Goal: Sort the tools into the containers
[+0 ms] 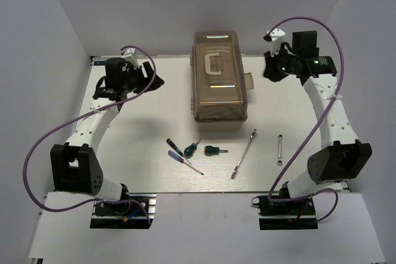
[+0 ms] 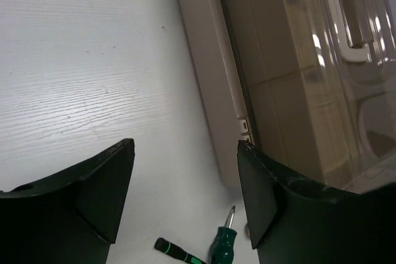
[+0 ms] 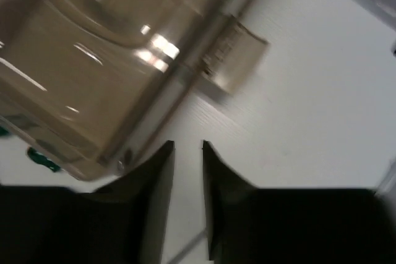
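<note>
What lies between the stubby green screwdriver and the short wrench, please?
The long wrench lies between the stubby screwdriver and the short wrench, slanted and touching neither. The top view shows it.

the toolbox [image 1: 218, 91] has a tan base, a translucent brown lid and a pale handle [image 1: 212, 63]. the table [image 1: 142, 146] is white with faint wood grain. the black-handled screwdriver [image 1: 174, 146], blue-handled screwdriver [image 1: 179, 157], green-handled screwdriver [image 1: 191, 148] and green stubby screwdriver [image 1: 213, 149] all have silver shafts. the long wrench [image 1: 244, 154] and short wrench [image 1: 280, 149] are silver. the left arm [image 1: 99, 122] and right arm [image 1: 334, 115] are white with black joints and purple cables [image 1: 307, 19]. the left gripper [image 2: 185, 143] and right gripper [image 3: 188, 144] are black.
</note>
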Tool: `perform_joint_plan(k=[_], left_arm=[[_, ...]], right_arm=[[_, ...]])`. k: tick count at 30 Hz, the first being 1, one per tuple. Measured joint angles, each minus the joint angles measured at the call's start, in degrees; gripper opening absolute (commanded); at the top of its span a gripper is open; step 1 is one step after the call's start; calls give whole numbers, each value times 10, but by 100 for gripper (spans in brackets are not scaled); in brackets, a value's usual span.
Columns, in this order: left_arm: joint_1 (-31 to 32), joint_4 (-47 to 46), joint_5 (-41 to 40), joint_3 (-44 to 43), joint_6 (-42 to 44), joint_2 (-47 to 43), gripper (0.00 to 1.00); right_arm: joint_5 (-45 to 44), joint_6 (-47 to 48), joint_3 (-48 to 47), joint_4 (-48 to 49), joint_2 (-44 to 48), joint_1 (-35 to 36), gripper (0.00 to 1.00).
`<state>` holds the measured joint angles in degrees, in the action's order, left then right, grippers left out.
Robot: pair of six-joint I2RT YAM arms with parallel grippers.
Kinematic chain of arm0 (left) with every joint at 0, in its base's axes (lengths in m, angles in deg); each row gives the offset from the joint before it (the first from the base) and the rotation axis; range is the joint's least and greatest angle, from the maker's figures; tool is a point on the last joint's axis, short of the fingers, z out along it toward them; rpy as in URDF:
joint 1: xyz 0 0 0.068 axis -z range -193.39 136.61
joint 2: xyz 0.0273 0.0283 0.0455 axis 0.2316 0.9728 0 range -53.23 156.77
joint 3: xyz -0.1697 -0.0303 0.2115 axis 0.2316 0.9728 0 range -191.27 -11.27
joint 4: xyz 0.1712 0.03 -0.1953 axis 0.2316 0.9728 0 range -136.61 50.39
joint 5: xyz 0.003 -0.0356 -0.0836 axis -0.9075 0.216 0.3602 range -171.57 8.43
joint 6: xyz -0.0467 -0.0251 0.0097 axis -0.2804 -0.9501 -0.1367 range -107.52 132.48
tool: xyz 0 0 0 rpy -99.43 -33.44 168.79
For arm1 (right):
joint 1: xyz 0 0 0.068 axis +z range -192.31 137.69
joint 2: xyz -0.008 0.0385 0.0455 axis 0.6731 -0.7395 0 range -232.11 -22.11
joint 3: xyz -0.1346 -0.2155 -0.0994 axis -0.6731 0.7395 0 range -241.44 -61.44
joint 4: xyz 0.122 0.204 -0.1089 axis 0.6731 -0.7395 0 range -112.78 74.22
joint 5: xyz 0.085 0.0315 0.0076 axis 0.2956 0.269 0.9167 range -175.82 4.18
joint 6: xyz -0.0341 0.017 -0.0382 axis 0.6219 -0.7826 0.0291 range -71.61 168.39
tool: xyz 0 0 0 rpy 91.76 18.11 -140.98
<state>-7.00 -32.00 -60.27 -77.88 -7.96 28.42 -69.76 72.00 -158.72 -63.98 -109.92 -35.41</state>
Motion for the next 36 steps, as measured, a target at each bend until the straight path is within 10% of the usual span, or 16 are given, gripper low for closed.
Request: perform_joint_plan(k=[4, 16, 36], left_arm=[[0, -14, 45, -16, -7, 32, 82], [5, -70, 116, -18, -36, 39, 82], [5, -80, 128, -73, -49, 53, 82]], right_arm=[[110, -122, -35, 72, -45, 48, 68], [127, -403, -160, 215, -236, 151, 70], [-140, -436, -196, 190, -278, 226, 67]])
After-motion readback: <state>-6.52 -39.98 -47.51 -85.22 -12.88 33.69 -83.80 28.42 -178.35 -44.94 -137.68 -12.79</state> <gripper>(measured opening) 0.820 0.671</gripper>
